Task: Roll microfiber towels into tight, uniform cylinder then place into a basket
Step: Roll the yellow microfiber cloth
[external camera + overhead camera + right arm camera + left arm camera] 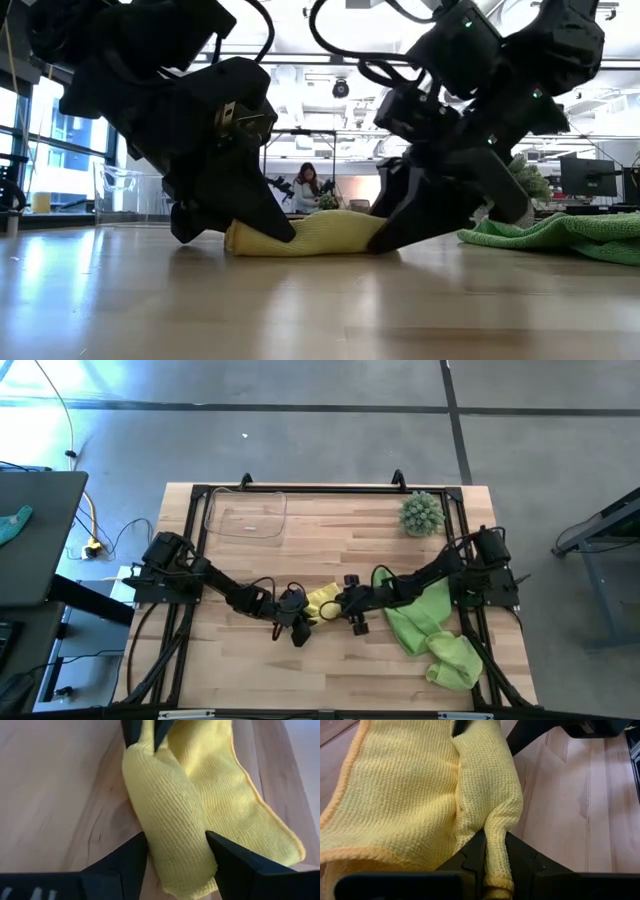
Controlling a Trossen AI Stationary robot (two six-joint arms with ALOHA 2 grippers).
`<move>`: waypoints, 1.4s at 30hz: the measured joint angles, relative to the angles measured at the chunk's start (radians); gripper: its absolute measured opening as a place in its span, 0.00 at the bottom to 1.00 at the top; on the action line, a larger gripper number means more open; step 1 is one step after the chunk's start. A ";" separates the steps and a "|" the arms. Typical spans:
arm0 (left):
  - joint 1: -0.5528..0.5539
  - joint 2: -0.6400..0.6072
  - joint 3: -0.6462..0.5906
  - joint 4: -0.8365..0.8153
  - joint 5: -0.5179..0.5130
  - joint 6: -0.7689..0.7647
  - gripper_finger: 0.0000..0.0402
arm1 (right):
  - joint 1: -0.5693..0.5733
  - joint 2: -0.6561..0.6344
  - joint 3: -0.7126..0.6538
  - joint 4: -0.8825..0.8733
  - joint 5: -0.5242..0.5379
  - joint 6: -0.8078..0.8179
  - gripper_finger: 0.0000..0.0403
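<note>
The pale yellow microfiber towel (322, 600) lies partly rolled on the table's middle. A thick roll (485, 780) runs beside its flat part (395, 795). My left gripper (495, 847) is shut on the roll's left end. My right gripper (175, 840) is open, with one finger on each side of the roll's right end (170, 850). In the low view the roll (320, 233) rests on the wood between both grippers. Two light green towels (425, 622) lie in a heap at the right. The clear basket (245, 515) stands at the far left. My left gripper pinches a narrow tuck of the roll's left end (496, 857) between its two fingers, and the hemmed edge (498, 882) reaches back between them. The fingers slant down from the table's left. The towel lies on the table. Whether my right gripper's fingers (135, 855) touch the roll, I cannot tell.
A spiky round green plant (421, 513) stands at the far right corner. The green heap (570, 235) lies close to the right arm. Bare wood stretches along the near edge (300, 680). A person (306, 188) sits in the room beyond the table.
</note>
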 joint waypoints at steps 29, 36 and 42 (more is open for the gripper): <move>-0.107 -0.213 -0.003 0.022 -0.119 0.562 0.36 | -0.128 0.005 -0.001 -0.074 -0.432 0.459 0.05; -0.139 -0.090 -0.002 0.115 -0.211 0.601 0.36 | -0.152 0.005 -0.002 -0.078 -0.448 0.500 0.05; -0.139 -0.020 -0.002 0.122 -0.280 0.556 0.36 | -0.153 0.005 -0.002 -0.078 -0.453 0.524 0.05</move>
